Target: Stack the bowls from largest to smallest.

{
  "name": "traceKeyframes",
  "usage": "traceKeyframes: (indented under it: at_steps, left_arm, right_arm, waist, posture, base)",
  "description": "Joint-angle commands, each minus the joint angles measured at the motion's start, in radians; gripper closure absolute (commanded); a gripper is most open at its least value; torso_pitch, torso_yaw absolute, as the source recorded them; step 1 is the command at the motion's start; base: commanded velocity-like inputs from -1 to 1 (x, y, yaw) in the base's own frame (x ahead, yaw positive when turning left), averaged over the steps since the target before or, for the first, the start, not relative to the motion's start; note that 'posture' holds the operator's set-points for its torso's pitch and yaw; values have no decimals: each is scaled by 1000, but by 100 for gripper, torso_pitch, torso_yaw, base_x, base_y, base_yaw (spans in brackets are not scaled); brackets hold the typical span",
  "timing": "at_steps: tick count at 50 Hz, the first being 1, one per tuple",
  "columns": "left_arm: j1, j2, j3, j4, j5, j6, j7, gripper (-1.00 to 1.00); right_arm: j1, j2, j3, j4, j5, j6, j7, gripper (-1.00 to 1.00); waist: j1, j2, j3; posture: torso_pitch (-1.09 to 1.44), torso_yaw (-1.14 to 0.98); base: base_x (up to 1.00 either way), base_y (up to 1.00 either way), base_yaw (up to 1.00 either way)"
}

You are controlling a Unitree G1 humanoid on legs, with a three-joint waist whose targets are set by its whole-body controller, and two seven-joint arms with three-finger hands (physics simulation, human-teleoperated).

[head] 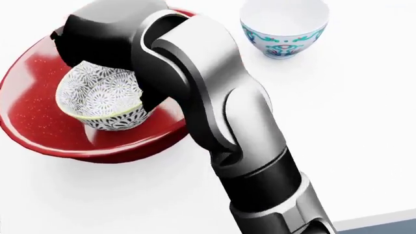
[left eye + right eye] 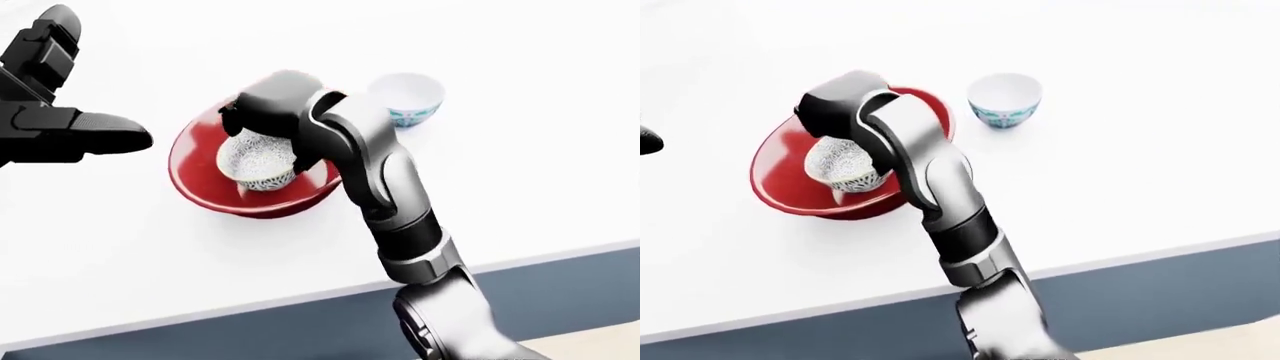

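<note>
Glossy red bowl (image 1: pixel 26 122) cradling patterned bowl (image 1: pixel 104 100)

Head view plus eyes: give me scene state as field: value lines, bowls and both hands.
red bowl: largest, on white table
patterned bowl: inside red bowl, upright
teal-trim bowl: alone on table, view's upper right, not stacked
right hand: over patterned bowl's rim, grip hidden
left hand: raised at view's left, open, holding nothing

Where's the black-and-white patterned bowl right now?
The black-and-white patterned bowl sits upright inside the red bowl, at the left of the head view, directly under the right hand. The teal-patterned bowl stands apart at the upper right.
</note>
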Motion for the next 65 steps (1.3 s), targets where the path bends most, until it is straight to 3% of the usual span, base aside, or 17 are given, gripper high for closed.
traceKeyframes:
  at_steps: [1,12,18,19,26,33,40,54,65]
  left_arm:
    - [-24,20,20,3,14,-30,3,-100]
    - [-31,39,17,4,-12,-37,21,-100]
    - [-45,44,10,2,-24,-36,34,-100]
    - [-48,47,11,6,-27,-36,36,-100]
    - [-18,37,28,-2,-13,-38,22,-100]
    - [-16,28,18,-6,0,-37,20,-100]
    - [-25,32,25,-8,-19,-28,30,-100]
    - [-31,22,14,1,5,-27,16,-100]
    - [-16,17,27,-2,13,-25,4,-100]
  right_arm:
    - [-16,-4,-4,-42,5,-5,12,-30]
    - [-135,-96,-71,-137,89,77,116,-38]
    - [-239,-252,-144,-119,159,118,152,-44]
    - [-252,-282,-152,-100,167,116,143,-51]
    - [-281,-470,-199,9,201,108,80,-46]
    - [-255,-566,-218,92,183,91,3,-43]
    - [-191,-590,-215,140,148,87,-38,-44]
    - [-127,-541,-189,295,88,67,-178,-48]
    - [-108,-514,-175,448,56,54,-306,-29]
  waist:
    - [0,7,-22]
    - [-5,5,-17]
    - [-6,1,-16]
    - [-5,0,-15]
    - [-2,-8,-12]
    - [2,-13,-12]
    - [6,-16,-14]
    - [13,-19,-21]
    - [16,-21,-27]
  posture:
    - [0,0]
    - [0,0]
    - [0,0]
    - [0,0]
    - [0,0]
    - [0,0]
    - [0,0]
    - [0,0]
    - [0,0]
  base:
    - [0,0,0]
    - [0,0,0]
    - [0,0,0]
    - [0,0,0]
    - [0,0,0]
    - [0,0,0]
    - [0,0,0]
    - [0,0,0]
    - [0,0,0]
